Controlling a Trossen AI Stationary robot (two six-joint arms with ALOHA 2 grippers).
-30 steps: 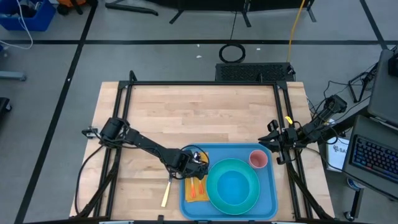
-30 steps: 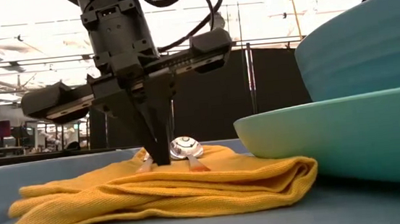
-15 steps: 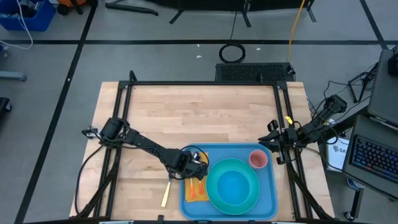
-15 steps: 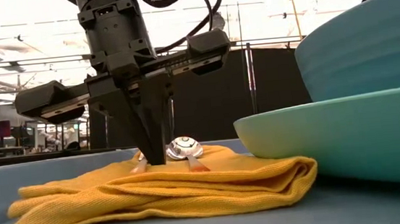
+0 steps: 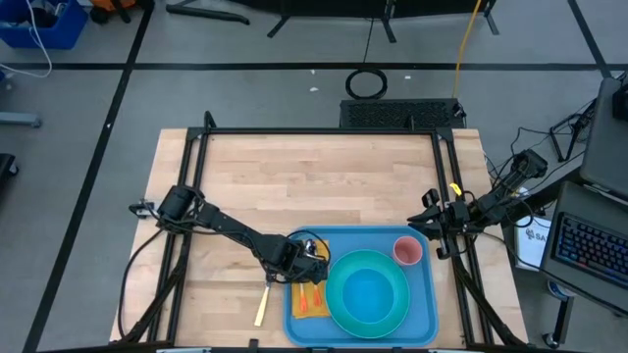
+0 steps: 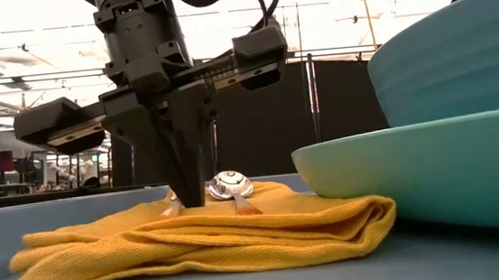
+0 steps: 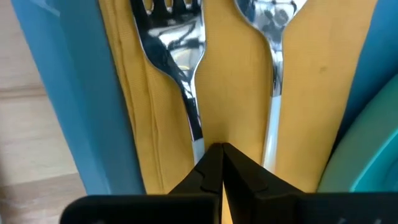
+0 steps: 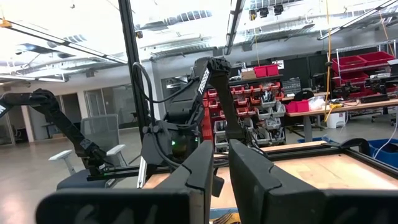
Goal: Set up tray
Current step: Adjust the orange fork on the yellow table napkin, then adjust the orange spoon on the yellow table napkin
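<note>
Tray (image 5: 424, 294), light blue with a raised rim, lies at the near edge of the wooden counter (image 5: 314, 181), toward its right corner. On the tray a folded yellow napkin (image 6: 203, 230) fills the left end, a turquoise plate (image 5: 368, 294) with a bowl on it takes the middle, and a pink cup (image 5: 407, 251) stands at the far right corner. A fork (image 7: 171, 50) and a spoon (image 7: 273, 37) lie side by side on the napkin. Just left of the tray, on the bare wood, lies a yellow-handled utensil (image 5: 261, 306).

The left tool (image 7: 222, 155) stands over the napkin between the two handles, its fingers pressed together and holding nothing. The right tool (image 8: 221, 168) waits off the tray's right side by the counter frame; its fingers stand slightly apart, with nothing between them.

Around the counter is grey floor with black tape lines; the right wrist view shows a workshop with shelves of red bins (image 8: 273, 68).

In the low view the plate and bowl are cut off at the right edge, and the tool hides most of the fork. What the yellow-handled utensil is cannot be made out.
</note>
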